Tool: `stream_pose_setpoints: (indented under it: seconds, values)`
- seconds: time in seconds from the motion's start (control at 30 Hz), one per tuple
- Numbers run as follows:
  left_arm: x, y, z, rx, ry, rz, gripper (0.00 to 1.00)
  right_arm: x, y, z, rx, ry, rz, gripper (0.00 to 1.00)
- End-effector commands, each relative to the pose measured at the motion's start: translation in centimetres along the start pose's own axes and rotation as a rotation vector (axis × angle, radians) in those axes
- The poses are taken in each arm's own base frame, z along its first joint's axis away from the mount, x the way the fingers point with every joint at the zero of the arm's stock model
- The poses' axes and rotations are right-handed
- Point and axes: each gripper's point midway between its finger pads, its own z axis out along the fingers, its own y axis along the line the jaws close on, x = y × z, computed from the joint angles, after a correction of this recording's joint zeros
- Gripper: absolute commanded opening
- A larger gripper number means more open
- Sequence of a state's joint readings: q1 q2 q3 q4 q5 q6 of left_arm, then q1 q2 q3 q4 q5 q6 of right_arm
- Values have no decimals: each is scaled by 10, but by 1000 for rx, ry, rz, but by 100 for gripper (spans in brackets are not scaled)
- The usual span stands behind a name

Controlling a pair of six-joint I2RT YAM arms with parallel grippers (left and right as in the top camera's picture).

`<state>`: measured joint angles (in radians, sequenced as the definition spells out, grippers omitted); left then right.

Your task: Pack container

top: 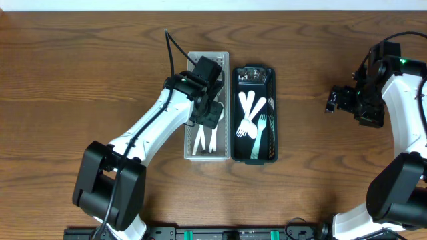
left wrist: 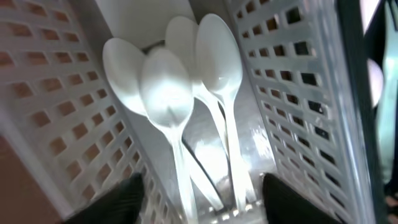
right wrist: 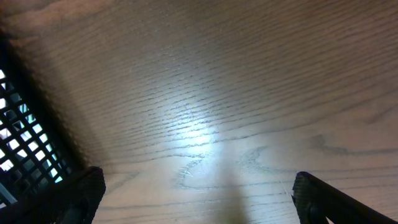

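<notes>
A white perforated basket holds several white plastic spoons. Beside it on the right a black perforated basket holds white plastic spoons and forks. My left gripper is down inside the white basket, open, with its fingers on either side of the spoon handles; the spoon bowls lie ahead of it. My right gripper is open and empty above bare table, to the right of the black basket.
The two baskets sit side by side at the table's middle. A small clear item lies at the far end of the black basket. Bare wooden table lies to the left and right.
</notes>
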<state>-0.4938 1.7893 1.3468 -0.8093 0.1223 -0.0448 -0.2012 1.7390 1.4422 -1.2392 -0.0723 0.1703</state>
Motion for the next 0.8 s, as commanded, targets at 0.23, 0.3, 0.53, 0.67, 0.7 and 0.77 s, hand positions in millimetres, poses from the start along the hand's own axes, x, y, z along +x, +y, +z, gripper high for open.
stream_pose_setpoints:
  seconds: [0.23, 0.3, 0.53, 0.67, 0.7, 0.77]
  values:
    - [-46, 66, -142, -197, -428, -132, 98, -24, 41, -17, -41, -151, -147, 99]
    - [-51, 91, -157, -217, -488, -214, 98, -38, 62, -28, -64, -242, -212, 99]
    - [-68, 185, -170, -311, -618, -436, 98, -105, 142, -59, -171, -617, -394, 99]
    - [-60, 210, -160, -336, -586, -488, 98, -128, 159, -84, -188, -774, -438, 99]
    - [-62, 213, -160, -339, -594, -491, 98, -129, 159, -85, -174, -783, -477, 99]
    - [-68, 218, -159, -345, -611, -487, 98, -127, 157, -87, -144, -790, -544, 99]
